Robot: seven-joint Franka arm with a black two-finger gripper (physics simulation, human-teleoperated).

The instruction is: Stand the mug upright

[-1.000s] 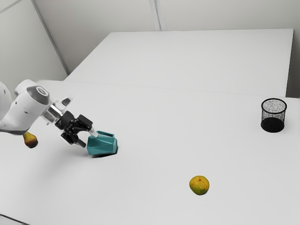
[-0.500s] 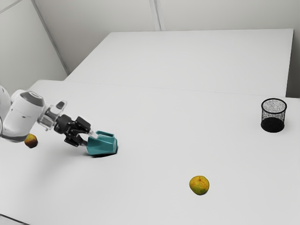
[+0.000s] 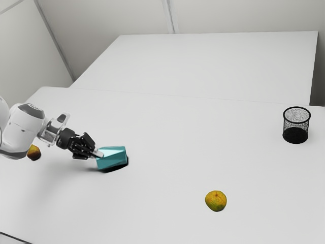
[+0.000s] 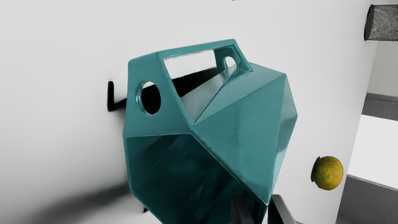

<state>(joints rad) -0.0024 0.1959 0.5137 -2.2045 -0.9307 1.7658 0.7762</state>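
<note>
Ahead of the black two-finger gripper (image 3: 99, 154), past the mug and well apart from it, a rounded yellow-green fruit (image 3: 216, 201) rests on the white table (image 3: 167, 213). Farther ahead of the gripper stands a black wire-mesh basket (image 3: 296, 124), upright and round, with an open top and a dark bottom. Back behind the fingertips, beside the arm (image 3: 23, 129), lies a reddish-yellow fruit (image 3: 34, 152).

The faceted teal mug (image 3: 114, 158) is right at the fingertips, its open mouth facing the gripper and its base pointing away. One finger is inside the mug, the other outside, and the two are clamped on the wall at its rim. The mug is tipped on its side, glossy, its angular handle (image 4: 144, 67) pierced by round holes; I cannot tell whether it touches the table.
</note>
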